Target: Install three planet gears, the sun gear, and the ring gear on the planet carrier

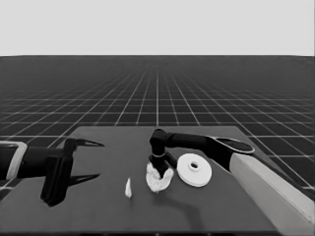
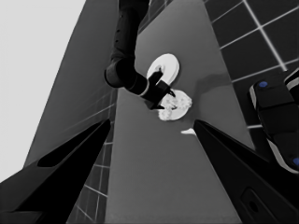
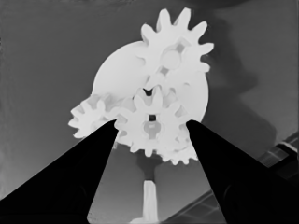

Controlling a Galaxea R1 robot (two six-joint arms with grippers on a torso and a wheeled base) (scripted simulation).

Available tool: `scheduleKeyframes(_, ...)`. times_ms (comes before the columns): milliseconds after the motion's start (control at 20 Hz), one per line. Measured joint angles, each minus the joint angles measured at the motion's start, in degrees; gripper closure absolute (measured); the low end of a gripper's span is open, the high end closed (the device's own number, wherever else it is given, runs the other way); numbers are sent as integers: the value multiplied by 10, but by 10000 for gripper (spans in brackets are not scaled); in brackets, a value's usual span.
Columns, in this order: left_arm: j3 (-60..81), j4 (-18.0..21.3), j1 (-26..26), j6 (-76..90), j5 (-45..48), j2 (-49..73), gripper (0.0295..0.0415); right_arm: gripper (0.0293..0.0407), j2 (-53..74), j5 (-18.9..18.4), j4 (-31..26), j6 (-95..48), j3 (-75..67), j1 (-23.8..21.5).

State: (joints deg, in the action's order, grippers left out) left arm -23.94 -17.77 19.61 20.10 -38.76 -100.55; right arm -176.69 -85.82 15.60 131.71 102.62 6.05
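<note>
My left pincer [image 1: 91,160] is just hanging out over the left end of the table [image 1: 98,206], fingers spread wide, nothing in them. I'm guessing it's parked there to stay out of the way.

Moving right, the thin white piece [image 1: 128,188] is standing alone, apart from the action.

Then the main bit: my right pincer [image 1: 161,173] is coming down on the smaller round part [image 1: 158,183], which is sitting mid-table with gears piled on it. From the head view it's just a white lump under my fingers. The right wrist view is where it gets clear: the middle gear [image 3: 150,122] is sitting between my two fingers, one gear [image 3: 175,44] meshing beyond it, another [image 3: 88,120] off to one side, and a fourth peeking out underneath. Fingers are hugging the middle gear's teeth, so I'm calling it gripped, probably seating it on the centre.

Just right of that, the larger round part [image 1: 194,169] is lying close by, waiting to go on top.

The left wrist view is showing my right arm reaching over both round parts.
</note>
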Motion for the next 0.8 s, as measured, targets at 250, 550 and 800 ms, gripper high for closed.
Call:
scheduleKeyframes(250,0,0,0,0,0,0,326,360,0,0,0,28,0,0)
scheduleKeyframes(550,0,0,0,0,0,0,326,315,0,0,0,32,0,0)
scheduleKeyframes(800,0,0,0,0,0,0,326,309,7,-21,-40,-334,-33,-50)
